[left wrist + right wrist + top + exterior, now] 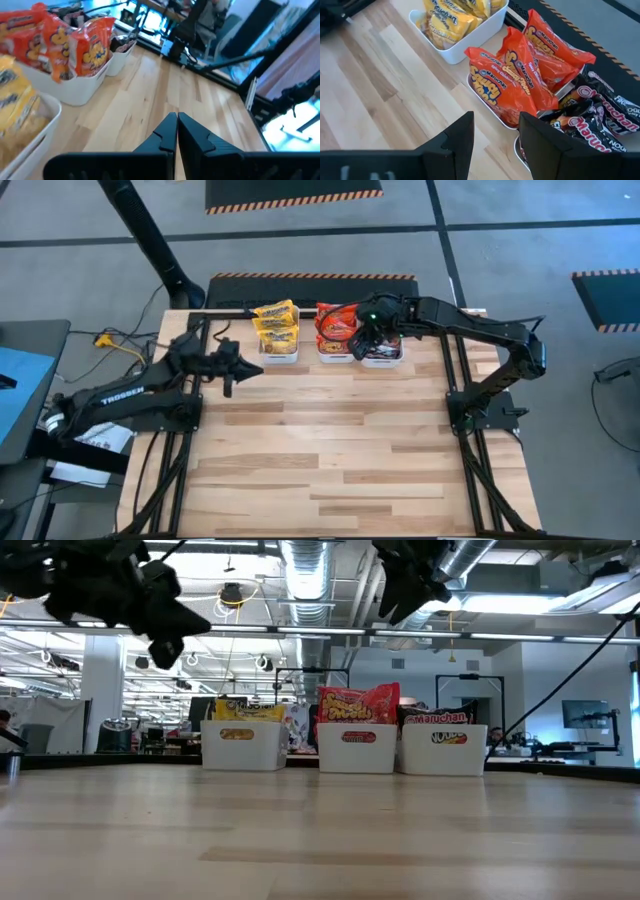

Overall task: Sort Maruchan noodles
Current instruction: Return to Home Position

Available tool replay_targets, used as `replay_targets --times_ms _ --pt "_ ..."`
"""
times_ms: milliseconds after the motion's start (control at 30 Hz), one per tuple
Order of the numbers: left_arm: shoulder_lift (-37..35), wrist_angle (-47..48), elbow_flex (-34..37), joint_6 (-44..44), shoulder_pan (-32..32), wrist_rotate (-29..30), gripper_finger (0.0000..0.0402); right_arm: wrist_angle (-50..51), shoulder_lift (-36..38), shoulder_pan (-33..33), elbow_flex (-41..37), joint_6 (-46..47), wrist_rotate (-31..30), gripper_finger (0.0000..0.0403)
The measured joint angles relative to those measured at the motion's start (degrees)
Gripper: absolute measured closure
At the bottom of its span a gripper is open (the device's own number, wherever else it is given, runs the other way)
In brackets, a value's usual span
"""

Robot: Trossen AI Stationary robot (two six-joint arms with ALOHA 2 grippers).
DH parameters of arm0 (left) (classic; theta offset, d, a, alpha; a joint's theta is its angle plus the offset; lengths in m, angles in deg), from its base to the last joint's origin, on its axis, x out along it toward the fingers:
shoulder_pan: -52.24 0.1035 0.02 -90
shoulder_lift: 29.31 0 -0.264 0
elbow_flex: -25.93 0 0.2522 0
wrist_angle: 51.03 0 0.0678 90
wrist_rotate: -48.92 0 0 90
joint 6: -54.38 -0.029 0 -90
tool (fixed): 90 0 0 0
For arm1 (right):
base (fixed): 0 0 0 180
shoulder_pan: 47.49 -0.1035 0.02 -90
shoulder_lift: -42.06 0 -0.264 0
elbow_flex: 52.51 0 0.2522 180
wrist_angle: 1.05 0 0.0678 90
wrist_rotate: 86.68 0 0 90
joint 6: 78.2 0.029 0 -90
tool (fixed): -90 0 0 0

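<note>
The Maruchan noodles – light, crinkly, slippery, likely best pinched at a sealed edge – lie sorted in three white bins, the right gripper spread empty above them, the left gripper closed on nothing nearby.

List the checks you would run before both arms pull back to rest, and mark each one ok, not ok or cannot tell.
1. Left hand shut and empty: ok.
2. Right hand open, holding nothing: ok.
3. No loose packets on the table: ok.
4. One colour per bin, with yellow packets, red packets and dark packets kept separate: ok.
5. Right hand away from the bins: not ok; it hangs above the right bin.
6. Red packets, which stick up past their rim, sit firmly: cannot tell.
</note>
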Motion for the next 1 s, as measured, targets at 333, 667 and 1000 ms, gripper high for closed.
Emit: replay_targets --times_ms 333,667,1000 --pt "-21.40 5.55 7.80 6.28 -1.32 7.70 0.0401 -0.52 0.04 0.53 -0.45 1.81 0.00 0.0223" --pt "-38.16 24.79 7.91 -1.00 -5.50 27.63 0.0401 -4.54 0.04 1.25 -0.45 1.88 0.00 0.0223" --pt "-38.03 26.36 7.94 -6.87 -7.02 38.51 0.0401 -4.01 0.04 1.13 -0.43 1.83 0.04 0.0223"
